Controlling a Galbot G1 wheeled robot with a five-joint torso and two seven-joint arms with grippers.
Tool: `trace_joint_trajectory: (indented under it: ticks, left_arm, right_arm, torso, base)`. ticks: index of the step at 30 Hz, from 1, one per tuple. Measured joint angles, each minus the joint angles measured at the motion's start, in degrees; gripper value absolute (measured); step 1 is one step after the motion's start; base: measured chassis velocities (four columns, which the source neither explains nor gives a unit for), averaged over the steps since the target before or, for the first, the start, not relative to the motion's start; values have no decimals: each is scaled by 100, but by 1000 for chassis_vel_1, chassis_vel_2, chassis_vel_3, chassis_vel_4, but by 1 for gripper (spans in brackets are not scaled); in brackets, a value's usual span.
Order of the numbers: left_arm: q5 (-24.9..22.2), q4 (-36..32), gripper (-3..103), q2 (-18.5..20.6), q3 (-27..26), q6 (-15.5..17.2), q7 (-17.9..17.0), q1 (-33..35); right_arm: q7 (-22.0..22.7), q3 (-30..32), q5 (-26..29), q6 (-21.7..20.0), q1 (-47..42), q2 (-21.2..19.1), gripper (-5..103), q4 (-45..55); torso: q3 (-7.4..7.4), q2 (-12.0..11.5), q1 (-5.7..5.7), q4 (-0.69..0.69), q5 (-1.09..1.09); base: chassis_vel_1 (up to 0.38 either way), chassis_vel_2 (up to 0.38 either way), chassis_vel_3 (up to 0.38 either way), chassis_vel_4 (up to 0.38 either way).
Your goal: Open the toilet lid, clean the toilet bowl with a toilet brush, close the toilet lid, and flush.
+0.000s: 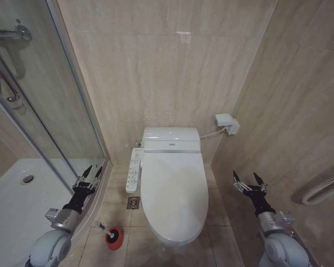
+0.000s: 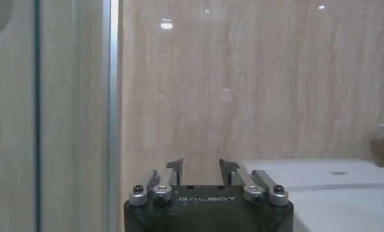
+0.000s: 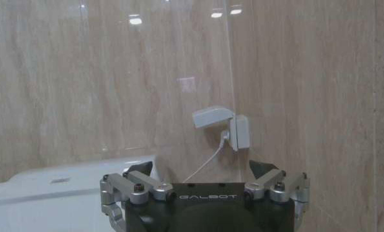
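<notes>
**Readable lettering: one brand name, on both grippers**

The word "GALBOT" stands in pale capitals on the black housing of the left gripper (image 2: 201, 170), just behind its metal fingers. The same "GALBOT" stands on the black housing of the right gripper (image 3: 201, 170). The markings on the white bidet control strip (image 1: 134, 169) beside the toilet are too small to read.

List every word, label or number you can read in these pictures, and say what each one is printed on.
"GALBOT": on the black body of the left tool.
"GALBOT": on the black body of the right tool.
Markings on the control strip beside the toilet lid: too small to read.
Small label on the unit behind the lid: unreadable.
</notes>
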Motion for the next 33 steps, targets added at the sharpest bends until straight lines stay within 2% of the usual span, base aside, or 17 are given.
trace_joint_trajectory:
  ticks: [5,6,13,14,25,33]
  left_arm:
    - [37,281,45,56,-103,-83,-21,-26]
    - [48,356,19,82,-130,-103,-40,-45]
    - [-66,641,19,239,-141,-188,-110,-180]
    - [-101,681,0,272,-120,-195,-93,-222]
    - [-301,1237,0,486,165,-212,-5,-896]
    - [-348,1451,0,479,280,-231,53,-1201]
  right_arm:
    - [0,0,0,0,0,0,100,0]
    - [0,0,0,0,0,0,100,0]
    - [0,0,0,0,0,0,100,0]
    - [0,0,0,0,0,0,100,0]
    - [0,0,0,0,0,0,100,0]
    - [0,0,0,0,0,0,100,0]
  torso:
    - [0,0,0,0,-1]
    - [0,0,0,0,-1]
    - [0,0,0,0,-1]
    - [-1,0,0,0,-1]
    - [0,0,0,0,-1]
    - [0,0,0,-1,0]
  base:
    - [0,0,0,0]
    - [0,0,0,0]
    - [0,0,0,0]
    - [0,0,0,0]
    - [0,0,0,0]
    - [0,0,0,0]
